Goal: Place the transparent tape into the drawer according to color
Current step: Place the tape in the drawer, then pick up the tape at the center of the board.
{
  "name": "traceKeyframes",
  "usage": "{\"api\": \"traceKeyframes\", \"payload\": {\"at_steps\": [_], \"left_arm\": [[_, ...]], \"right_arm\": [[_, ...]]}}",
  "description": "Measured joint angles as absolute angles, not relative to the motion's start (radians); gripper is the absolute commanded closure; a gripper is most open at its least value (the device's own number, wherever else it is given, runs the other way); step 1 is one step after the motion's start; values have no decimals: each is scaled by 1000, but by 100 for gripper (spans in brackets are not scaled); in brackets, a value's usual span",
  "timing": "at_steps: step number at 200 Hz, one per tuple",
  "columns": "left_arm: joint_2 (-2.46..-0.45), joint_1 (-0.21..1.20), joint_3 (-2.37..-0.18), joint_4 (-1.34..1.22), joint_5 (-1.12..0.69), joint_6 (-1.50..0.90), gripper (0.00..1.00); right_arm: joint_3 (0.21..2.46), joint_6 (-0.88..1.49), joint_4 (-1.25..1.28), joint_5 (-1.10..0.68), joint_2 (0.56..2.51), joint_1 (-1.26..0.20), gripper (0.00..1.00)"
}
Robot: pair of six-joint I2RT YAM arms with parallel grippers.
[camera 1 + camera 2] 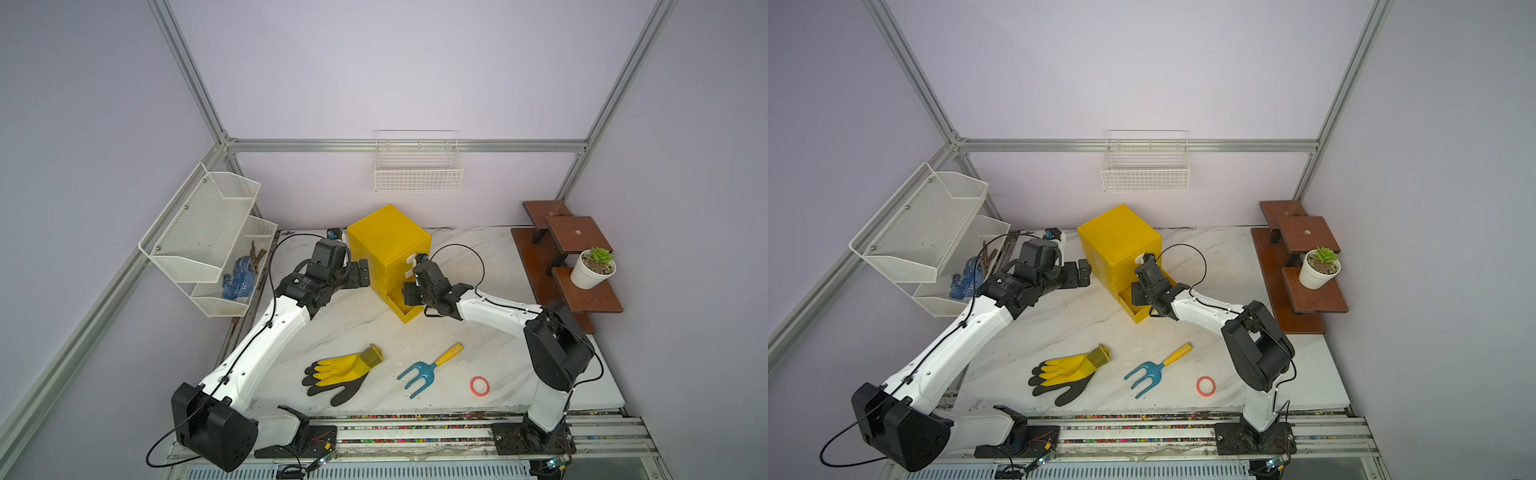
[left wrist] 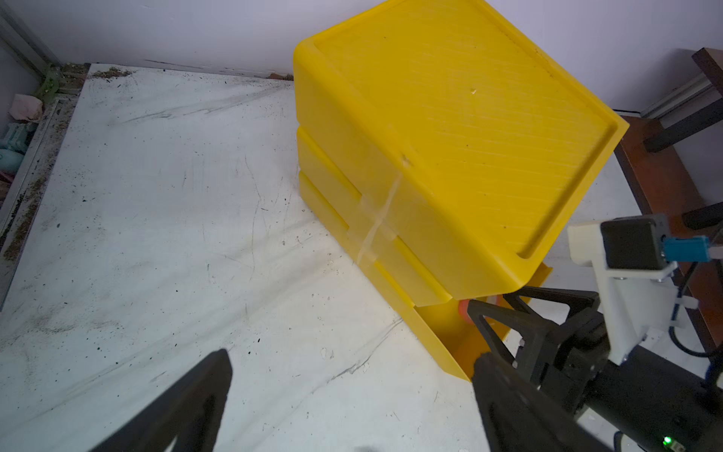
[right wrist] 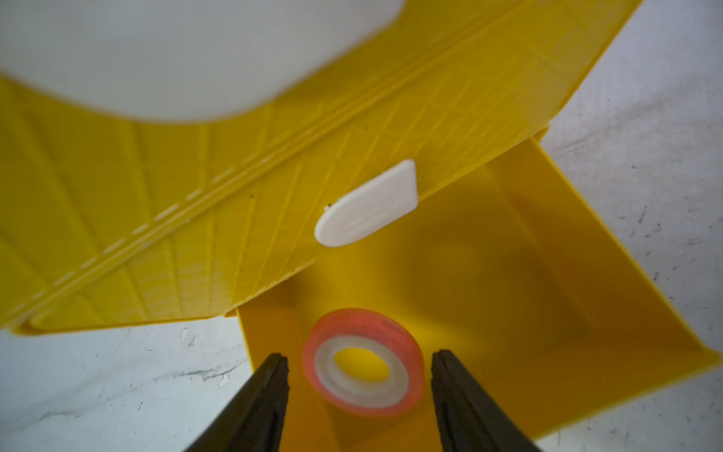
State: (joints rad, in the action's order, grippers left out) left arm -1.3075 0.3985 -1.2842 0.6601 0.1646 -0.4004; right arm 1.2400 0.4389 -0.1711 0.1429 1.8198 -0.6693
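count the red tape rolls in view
2. One red tape roll lies in the open bottom drawer between the right gripper's parted jaws; a second red roll lies on the table. Closed drawers may hide more.

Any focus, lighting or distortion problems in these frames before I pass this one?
Right wrist view: a white blob close to the lens is wholly out of focus, and the red-orange tape roll in the open drawer is soft. Left wrist view: the yellow cabinet is sharp. Both top views: wide-angle splay in the frame bars, flat light, faint shadows.
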Motion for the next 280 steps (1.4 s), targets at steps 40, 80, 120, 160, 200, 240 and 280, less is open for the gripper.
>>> {"api": "traceKeyframes", "payload": {"at_steps": [40, 80, 120, 160, 200, 240, 280], "left_arm": [[-1310, 398, -1283, 660, 161, -400, 0], [-1310, 398, -1281, 660, 159, -400, 0], [-1310, 398, -1281, 659, 153, -400, 0], [-1309, 398, -1277, 656, 142, -400, 0], [-1309, 398, -1277, 652, 134, -400, 0], [-1309, 398, -1277, 653, 128, -401, 0], [-1309, 398, -1277, 652, 120, -401, 0]], "right_arm": [[1241, 440, -189, 143, 1809, -669, 37], [1239, 449, -295, 130, 1692, -669, 37], [1158, 471, -419, 123, 1452, -668, 38], [1036, 516, -577, 127, 1267, -668, 38], [905, 606, -737, 124, 1127, -668, 38], [822, 679, -834, 109, 1049, -668, 38], [780, 735, -918, 92, 1060, -668, 38]]}}
